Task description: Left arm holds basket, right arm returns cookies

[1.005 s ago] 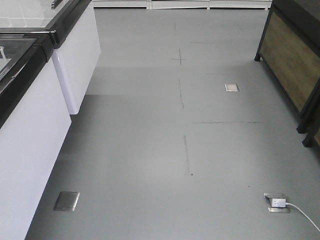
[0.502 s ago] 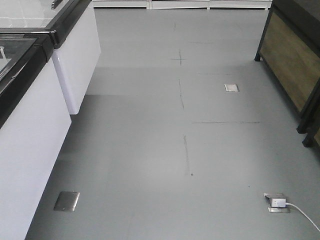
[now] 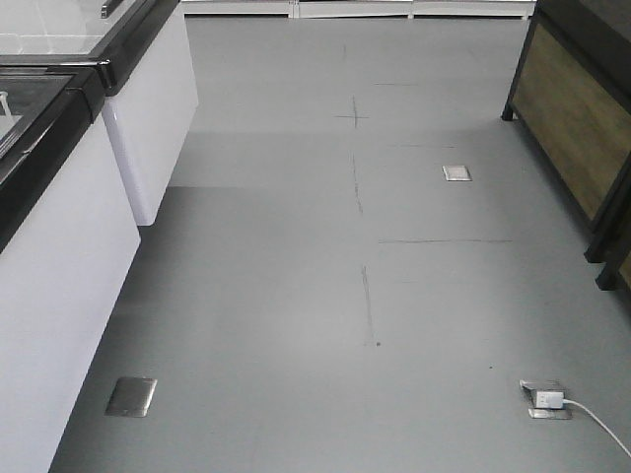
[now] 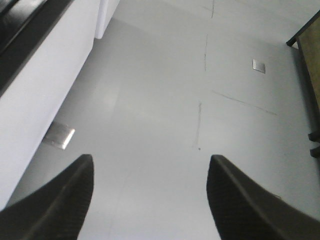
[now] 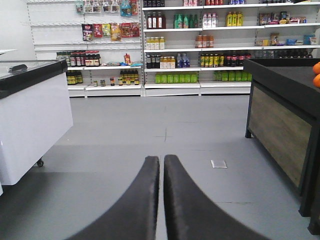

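Cookies and basket fall outside all three views, so their location cannot be told. Left gripper [image 4: 151, 162]: the two dark textured fingers [image 4: 60, 202] stand spread wide apart with nothing between them, pointing down at bare grey floor [image 4: 150, 90]. Right gripper [image 5: 161, 160]: its fingers are pressed together along their length, tips touching or very nearly so, and nothing shows between them; it points level down a shop aisle. Below and left of the left gripper, a metal floor plate [image 4: 59, 136] lies just beside the foot of a white cabinet [image 4: 45, 85] with a black top rim. A second, smaller plate [image 4: 258, 65] lies further off to the right, near a black-framed display stand [image 5: 275, 125] with wood-grain panels. Orange fruit [image 5: 316, 74] shows at the edge of that stand's top. Beyond the right gripper, white shelving [image 5: 200, 47] along the far wall carries rows of bottles and packets. In the front view, a white plug [image 3: 548, 398] sits in a floor socket at lower right, its white cable [image 3: 603, 431] running off the frame corner.
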{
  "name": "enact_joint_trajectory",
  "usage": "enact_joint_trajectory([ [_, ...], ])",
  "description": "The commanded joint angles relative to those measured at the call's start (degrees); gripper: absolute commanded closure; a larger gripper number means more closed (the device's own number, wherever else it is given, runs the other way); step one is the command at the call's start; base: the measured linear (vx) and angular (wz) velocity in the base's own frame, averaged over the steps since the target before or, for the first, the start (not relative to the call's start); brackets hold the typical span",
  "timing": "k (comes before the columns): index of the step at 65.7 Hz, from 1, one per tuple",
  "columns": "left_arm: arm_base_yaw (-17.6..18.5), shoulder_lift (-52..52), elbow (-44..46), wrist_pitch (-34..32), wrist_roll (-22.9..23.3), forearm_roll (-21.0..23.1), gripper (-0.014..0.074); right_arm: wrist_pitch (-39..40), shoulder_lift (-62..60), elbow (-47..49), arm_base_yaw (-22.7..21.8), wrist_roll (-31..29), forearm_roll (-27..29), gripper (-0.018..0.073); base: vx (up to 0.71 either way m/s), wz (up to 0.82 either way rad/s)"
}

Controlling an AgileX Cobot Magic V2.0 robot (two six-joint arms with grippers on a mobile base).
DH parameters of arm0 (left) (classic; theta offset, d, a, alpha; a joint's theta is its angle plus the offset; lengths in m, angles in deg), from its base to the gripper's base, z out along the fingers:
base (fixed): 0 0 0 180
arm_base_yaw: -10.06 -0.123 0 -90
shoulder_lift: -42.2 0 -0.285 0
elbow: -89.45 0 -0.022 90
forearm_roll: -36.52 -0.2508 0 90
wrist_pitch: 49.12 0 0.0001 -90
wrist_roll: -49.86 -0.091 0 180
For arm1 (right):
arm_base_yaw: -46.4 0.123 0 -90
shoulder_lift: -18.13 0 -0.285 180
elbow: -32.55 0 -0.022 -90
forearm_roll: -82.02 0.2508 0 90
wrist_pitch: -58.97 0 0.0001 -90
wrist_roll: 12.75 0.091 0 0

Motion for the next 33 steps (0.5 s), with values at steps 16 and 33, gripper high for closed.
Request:
enact_joint_trajectory([
  [16, -7.9, -14.9, 15.4, 0.6, -2.4, 22.1, 0.0135, 4.0, -0.7, -1.0, -0.1, -0.4, -0.5, 0.0570, 0.00, 0.00],
  [33, -28.9, -16.7, 22.2, 5.5, -17.0, 47.4, 0.0135, 4.0, -0.7, -1.0, -0.1, -0.4, -0.5, 0.0570, 0.00, 0.00],
])
